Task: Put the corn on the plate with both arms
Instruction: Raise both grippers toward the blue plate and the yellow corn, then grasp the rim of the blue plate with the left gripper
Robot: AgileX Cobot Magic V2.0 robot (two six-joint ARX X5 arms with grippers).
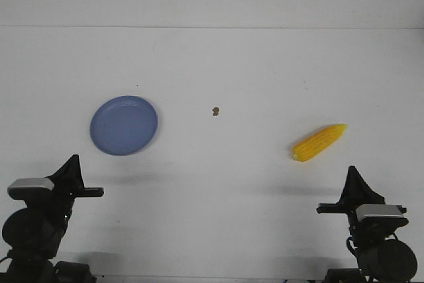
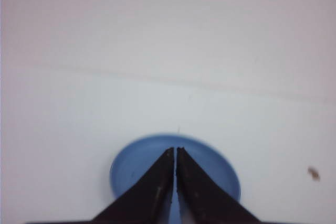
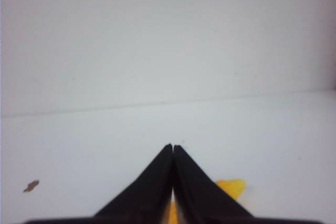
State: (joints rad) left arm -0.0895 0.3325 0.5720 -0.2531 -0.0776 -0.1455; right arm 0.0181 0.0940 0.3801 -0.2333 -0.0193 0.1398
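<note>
The yellow corn [image 1: 319, 142] lies on the white table at the right, pointed end up and to the right. The blue-lavender plate [image 1: 124, 125] sits empty at the left. My left gripper [image 1: 71, 164] is shut and empty, near the front edge, below the plate. In the left wrist view its tips [image 2: 175, 150] overlap the plate [image 2: 136, 166]. My right gripper [image 1: 352, 171] is shut and empty, near the front edge, below and right of the corn. In the right wrist view its tips [image 3: 172, 147] hide most of the corn [image 3: 231, 187].
A tiny brown speck [image 1: 215, 111] lies on the table between the plate and the corn; it also shows in the left wrist view [image 2: 314, 173] and the right wrist view [image 3: 31, 185]. The table's far edge meets a white wall.
</note>
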